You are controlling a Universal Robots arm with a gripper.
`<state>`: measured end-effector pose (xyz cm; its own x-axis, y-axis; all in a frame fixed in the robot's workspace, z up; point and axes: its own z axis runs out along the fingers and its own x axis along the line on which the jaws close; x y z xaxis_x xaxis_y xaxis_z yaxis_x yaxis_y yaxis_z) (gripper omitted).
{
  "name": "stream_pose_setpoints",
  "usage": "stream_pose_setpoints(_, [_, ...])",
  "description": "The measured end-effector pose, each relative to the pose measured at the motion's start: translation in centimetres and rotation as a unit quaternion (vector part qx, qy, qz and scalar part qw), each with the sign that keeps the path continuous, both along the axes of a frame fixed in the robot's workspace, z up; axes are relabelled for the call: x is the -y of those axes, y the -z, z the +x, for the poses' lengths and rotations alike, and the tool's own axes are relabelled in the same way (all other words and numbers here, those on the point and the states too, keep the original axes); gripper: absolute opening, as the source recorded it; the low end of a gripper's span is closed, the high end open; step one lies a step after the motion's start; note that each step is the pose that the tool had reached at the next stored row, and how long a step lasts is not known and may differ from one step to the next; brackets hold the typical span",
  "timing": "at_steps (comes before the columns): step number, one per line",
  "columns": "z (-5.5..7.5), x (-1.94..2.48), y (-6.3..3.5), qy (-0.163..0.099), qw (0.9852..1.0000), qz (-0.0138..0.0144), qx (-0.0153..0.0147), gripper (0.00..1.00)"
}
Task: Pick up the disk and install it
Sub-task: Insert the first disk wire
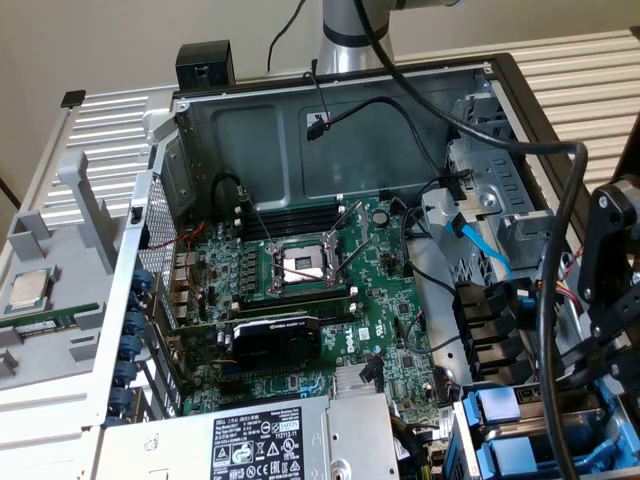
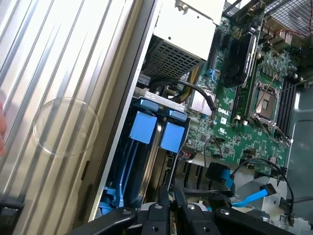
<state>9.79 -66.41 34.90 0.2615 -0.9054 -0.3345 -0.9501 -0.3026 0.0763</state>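
Note:
Two blue plastic carrier ends [image 2: 146,127] [image 2: 173,135] stand side by side in the drive bay at the case's edge, and they show again at the exterior view's lower right [image 1: 500,410]. The disk in its carrier is seen end on here. Its metal body and label are hidden inside the bay, so I cannot tell which carrier is its own. My gripper [image 2: 170,204] hovers just outside the bay with its black fingers [image 2: 161,208] pressed close together and nothing between them. Its black linkage [image 1: 607,270] hangs over the bay.
The open case holds a green motherboard [image 1: 390,290] with an empty processor socket [image 1: 300,265], a black graphics card [image 1: 275,335] and a silver power supply [image 1: 250,440]. A blue data cable [image 1: 480,245] and black cables cross near the bay. A square processor chip [image 1: 28,288] lies outside the case.

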Motion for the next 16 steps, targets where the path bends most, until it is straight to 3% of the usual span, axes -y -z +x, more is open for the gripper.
stream_pose_setpoints(10, [-0.11,-0.37,-0.17,0.001,1.0000,-0.0099,0.0006,0.16])
stream_pose_setpoints(11, [-0.13,-0.41,-0.17,0.001,0.9999,-0.0132,0.0006,0.16])
stream_pose_setpoints(16, [-0.25,-0.75,-0.28,0.001,0.9997,-0.0244,0.0017,0.16])
